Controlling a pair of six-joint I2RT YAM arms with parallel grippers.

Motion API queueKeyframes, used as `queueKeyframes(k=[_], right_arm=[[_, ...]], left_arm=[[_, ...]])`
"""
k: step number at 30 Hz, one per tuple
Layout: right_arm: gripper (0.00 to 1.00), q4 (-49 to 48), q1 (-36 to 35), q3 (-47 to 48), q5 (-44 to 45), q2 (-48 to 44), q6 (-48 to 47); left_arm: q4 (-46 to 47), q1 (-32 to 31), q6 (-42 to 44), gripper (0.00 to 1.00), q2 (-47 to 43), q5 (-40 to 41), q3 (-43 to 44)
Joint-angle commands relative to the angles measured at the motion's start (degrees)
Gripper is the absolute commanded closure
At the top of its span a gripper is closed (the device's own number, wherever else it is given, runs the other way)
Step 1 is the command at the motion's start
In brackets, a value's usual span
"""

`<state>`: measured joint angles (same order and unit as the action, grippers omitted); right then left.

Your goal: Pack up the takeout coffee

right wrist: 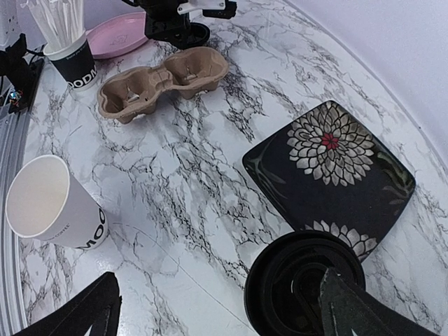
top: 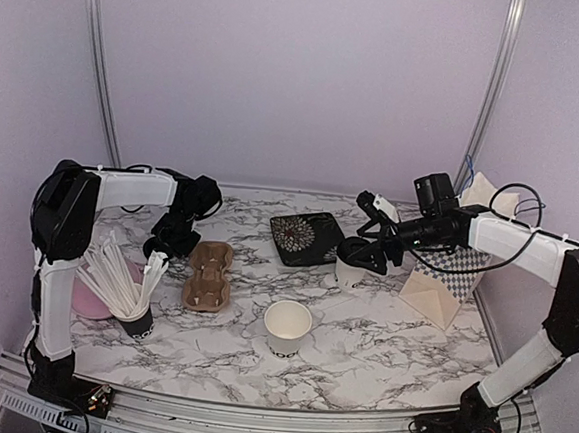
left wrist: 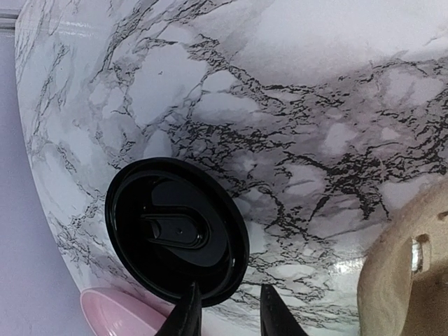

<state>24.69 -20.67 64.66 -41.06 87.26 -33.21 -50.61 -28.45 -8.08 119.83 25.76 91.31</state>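
- At mid-table, near the front, one white paper cup stands upright and lidless, showing only its white inside.
- The second cup stands further back on the right with its black lid on, just beside the flowered black plate.
- A loose black lid lies flat on the marble between the pink plate and the cardboard tray.
- Both wells of the tray show bare cardboard.
- A black cup at front left holds white sticks.
- Left gripper: jaws a narrow gap apart, one fingertip over the loose lid's rim, the other off it. Contact cannot be told.
- Right gripper: jaws spread wide, one finger over the lidded cup, the other off to the side, gripping nothing.
- The table is white marble with dark veins. Pale lilac walls enclose it, and folded white paper sits at the right.
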Motion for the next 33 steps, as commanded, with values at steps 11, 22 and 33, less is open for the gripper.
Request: queueKeyframes(k=[11, 22, 33], right_arm=[[0.05, 2.12, -0.14, 0.2, -1.15, 1.59, -1.61], [0.05, 3.06, -0.16, 0.55, -1.22, 2.38, -2.03], [0.05, 3.04, -0.16, 1.32, -2.01, 1.74, -0.64]], left_arm=[[1.74, 0.51, 1.58, 0.79, 4.4, 3.59, -0.52], [1.57, 0.5, 1.93, 0.89, 4.84, 6.44, -0.98], [-1.73, -3.16, 1.52, 0.94, -9.0, 4.97, 1.6]])
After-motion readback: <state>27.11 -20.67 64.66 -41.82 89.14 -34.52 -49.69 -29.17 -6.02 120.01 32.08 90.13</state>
